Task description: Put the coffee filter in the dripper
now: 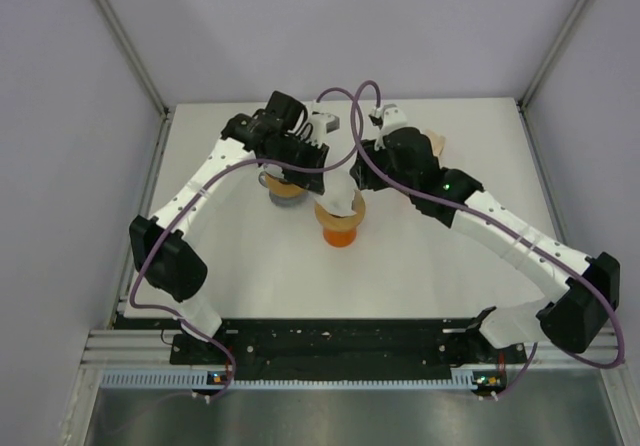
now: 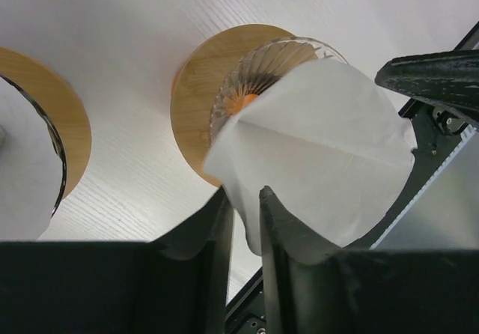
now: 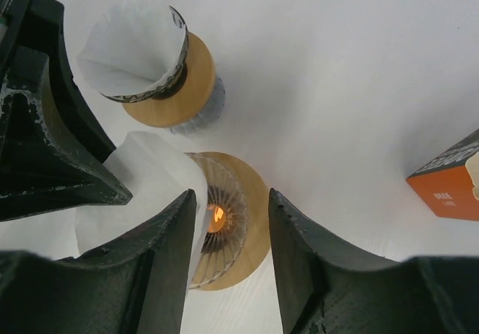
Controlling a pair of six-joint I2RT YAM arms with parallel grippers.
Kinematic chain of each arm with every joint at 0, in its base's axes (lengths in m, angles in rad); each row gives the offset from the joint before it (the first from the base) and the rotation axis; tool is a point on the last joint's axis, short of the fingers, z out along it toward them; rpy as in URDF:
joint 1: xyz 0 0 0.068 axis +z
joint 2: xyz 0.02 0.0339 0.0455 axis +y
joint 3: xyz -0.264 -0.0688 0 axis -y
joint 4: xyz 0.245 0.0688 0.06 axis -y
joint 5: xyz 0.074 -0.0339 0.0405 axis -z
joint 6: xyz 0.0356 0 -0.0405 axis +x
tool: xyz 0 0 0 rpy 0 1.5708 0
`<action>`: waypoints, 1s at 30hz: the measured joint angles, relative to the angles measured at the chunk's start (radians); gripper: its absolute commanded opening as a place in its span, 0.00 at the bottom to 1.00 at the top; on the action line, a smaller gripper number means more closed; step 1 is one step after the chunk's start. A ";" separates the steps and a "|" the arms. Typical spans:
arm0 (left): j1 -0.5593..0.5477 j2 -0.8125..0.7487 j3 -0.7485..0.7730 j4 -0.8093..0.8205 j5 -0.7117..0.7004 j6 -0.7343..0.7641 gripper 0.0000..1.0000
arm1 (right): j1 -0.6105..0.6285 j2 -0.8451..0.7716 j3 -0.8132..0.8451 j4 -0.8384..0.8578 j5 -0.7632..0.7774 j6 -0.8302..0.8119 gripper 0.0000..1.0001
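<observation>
The glass dripper (image 2: 247, 76) with a wooden collar (image 2: 196, 87) sits on an orange cup (image 1: 340, 234) mid-table. My left gripper (image 2: 243, 199) is shut on the edge of a white paper coffee filter (image 2: 322, 154). It holds the filter tilted over the dripper's near rim, covering part of the cone. In the right wrist view the filter (image 3: 146, 180) lies left of the dripper (image 3: 224, 222). My right gripper (image 3: 228, 199) is open and empty, just above the dripper, with one finger beside the filter. In the top view the filter (image 1: 338, 194) shows below both grippers.
A second dripper (image 3: 168, 87) with a wooden collar, holding its own white filter (image 3: 135, 46), stands just left of the first; it also shows in the top view (image 1: 283, 190). An orange box (image 3: 447, 184) lies to the right. The left gripper's fingers (image 3: 52, 162) crowd the right wrist view.
</observation>
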 measured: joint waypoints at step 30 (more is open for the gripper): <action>0.175 -0.098 -0.139 0.163 0.082 -0.214 0.63 | 0.095 0.338 0.332 -0.330 -0.134 -0.120 0.00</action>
